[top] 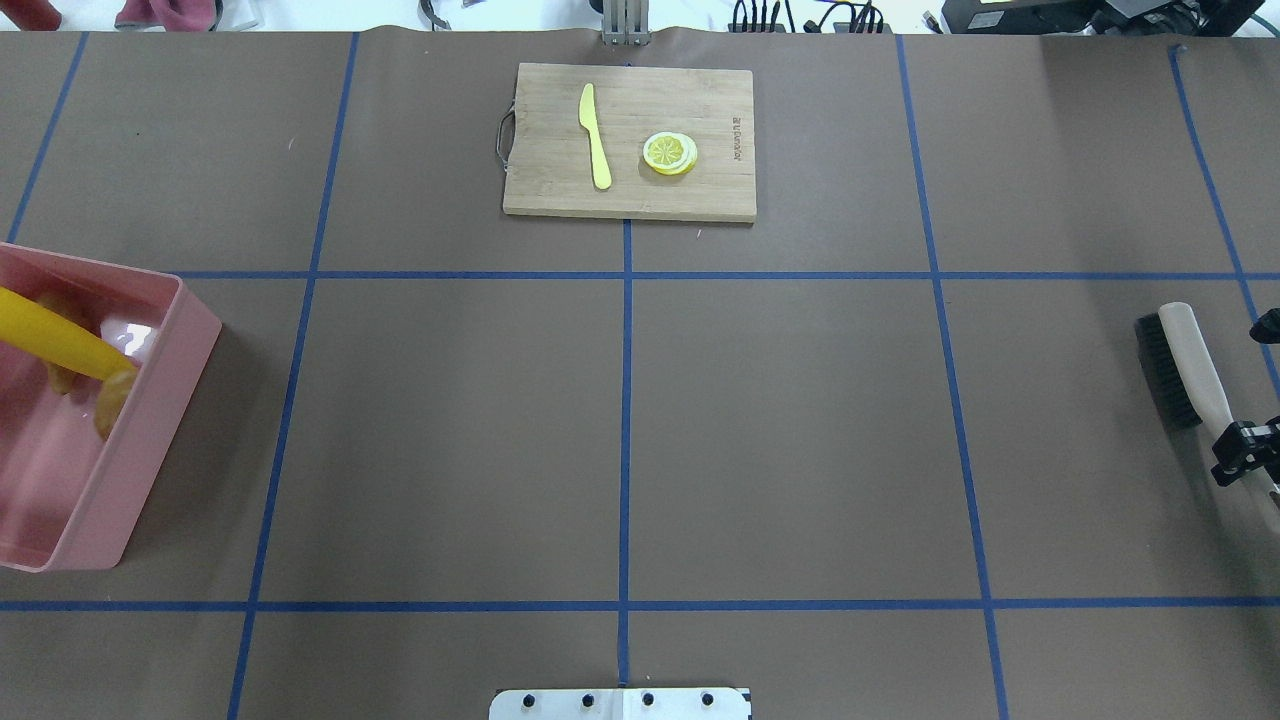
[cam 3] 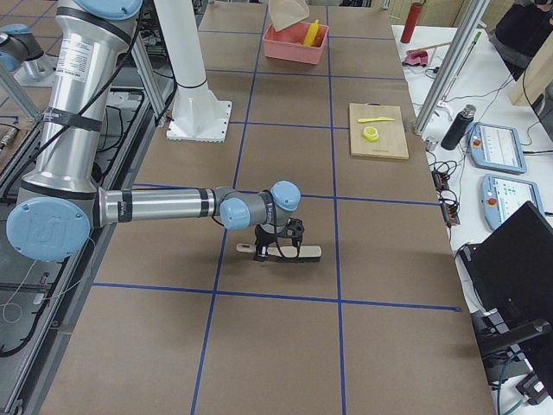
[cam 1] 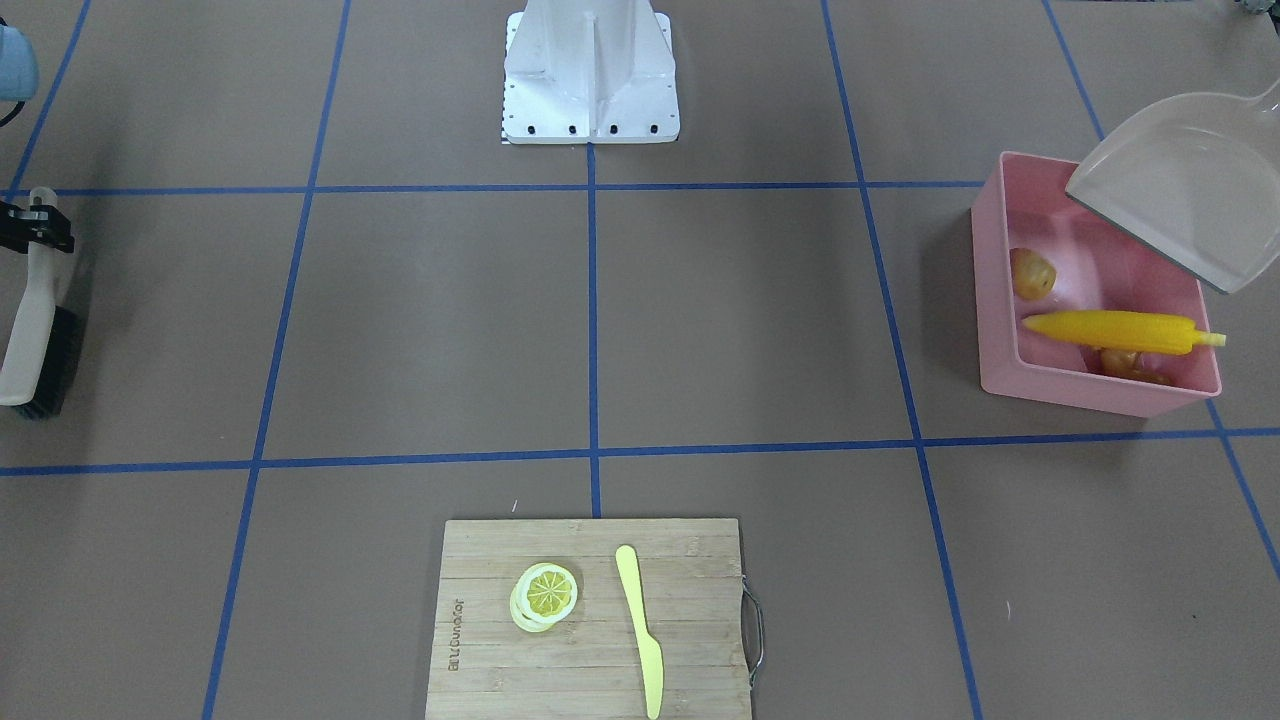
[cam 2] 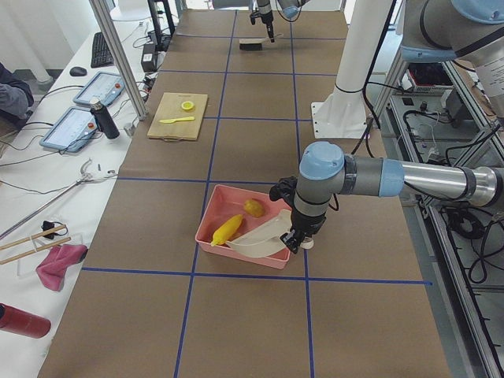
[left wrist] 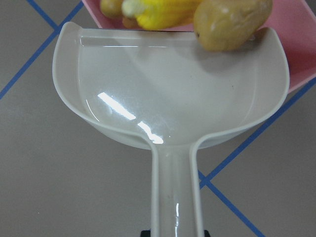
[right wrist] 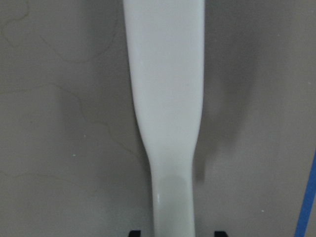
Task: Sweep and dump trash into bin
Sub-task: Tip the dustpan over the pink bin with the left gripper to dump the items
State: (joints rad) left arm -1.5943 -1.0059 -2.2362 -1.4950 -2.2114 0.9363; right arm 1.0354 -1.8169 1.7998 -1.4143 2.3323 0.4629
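Nearest the robot's left side: left gripper (left wrist: 173,232), clamped on handle of grey dustpan (left wrist: 168,84), pan tilted above pink bin (cam 1: 1000,300). Inside bin: yellow corn cob (cam 1: 1115,330) lying across, one end over the rim; brown potato (cam 1: 1032,272); tan ginger root (cam 1: 1125,365) beneath the cob. Far right side: right gripper (right wrist: 174,232), opening around pale handle of black-bristled brush (top: 1180,365) resting on table. Across table: wooden cutting board (top: 700,90) with lemon slice (top: 669,153) and yellow plastic knife (top: 595,135).

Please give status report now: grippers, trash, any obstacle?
Left gripper holds dustpan, right gripper releasing brush. Trash inside bin. No obstacle.
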